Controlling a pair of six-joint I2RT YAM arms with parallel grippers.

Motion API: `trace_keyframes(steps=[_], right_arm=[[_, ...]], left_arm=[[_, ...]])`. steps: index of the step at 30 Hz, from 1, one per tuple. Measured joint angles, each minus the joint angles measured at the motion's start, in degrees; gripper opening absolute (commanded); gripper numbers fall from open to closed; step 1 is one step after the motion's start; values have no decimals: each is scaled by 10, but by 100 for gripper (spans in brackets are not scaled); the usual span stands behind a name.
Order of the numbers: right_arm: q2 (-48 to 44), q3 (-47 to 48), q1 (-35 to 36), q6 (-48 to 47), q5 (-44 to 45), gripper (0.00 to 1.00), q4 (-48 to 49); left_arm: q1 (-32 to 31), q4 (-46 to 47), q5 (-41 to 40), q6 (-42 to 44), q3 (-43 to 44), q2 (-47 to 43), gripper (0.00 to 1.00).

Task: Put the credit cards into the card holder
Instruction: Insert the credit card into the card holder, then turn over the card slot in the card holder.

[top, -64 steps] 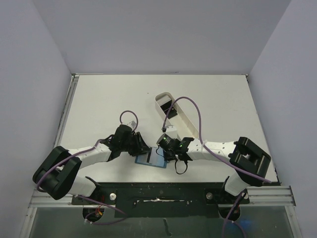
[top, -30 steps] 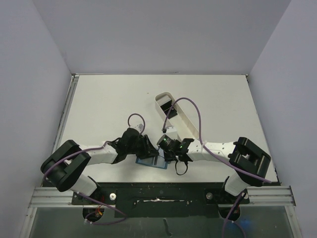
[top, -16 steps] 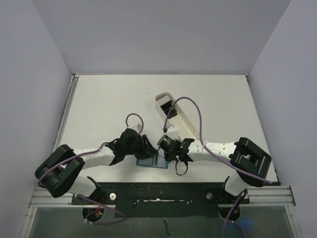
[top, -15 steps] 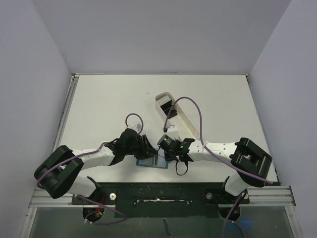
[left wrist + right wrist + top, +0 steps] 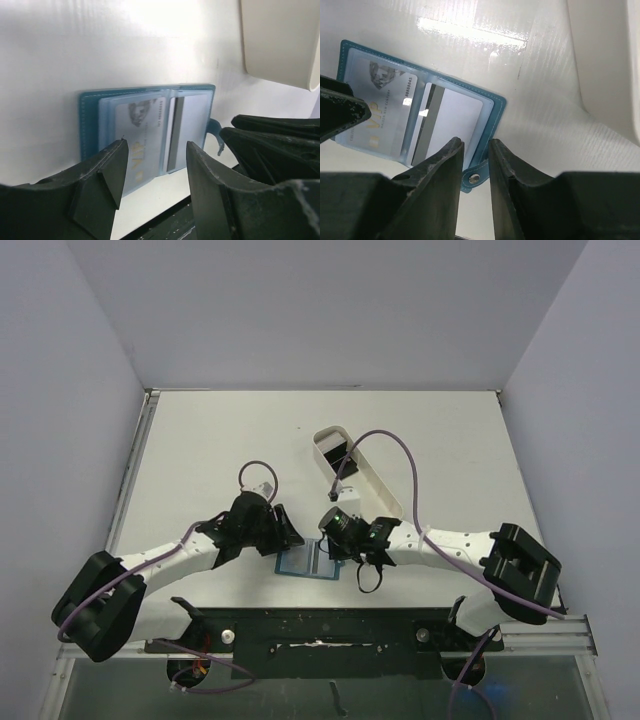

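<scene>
As the left gripper (image 5: 156, 150), jaws spread and empty, is being withdrawn, two credit cards (image 5: 380, 110) are being left pocketed in the card holder (image 5: 499, 106) just ahead of the right gripper's (image 5: 475, 145) narrowly parted, empty jaws.

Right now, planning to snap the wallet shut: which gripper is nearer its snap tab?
Right. The right gripper hangs by the wallet's tab edge, and the snap tab shows between its fingers. The left gripper is at the wallet's opposite end.
</scene>
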Motion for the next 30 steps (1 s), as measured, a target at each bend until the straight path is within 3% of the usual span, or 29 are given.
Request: trace_keyframes(steps=[30], right_arm=[[50,0,2,2,-10,23,17]], left_arm=[[38,-12,23,28,-20,2,50]])
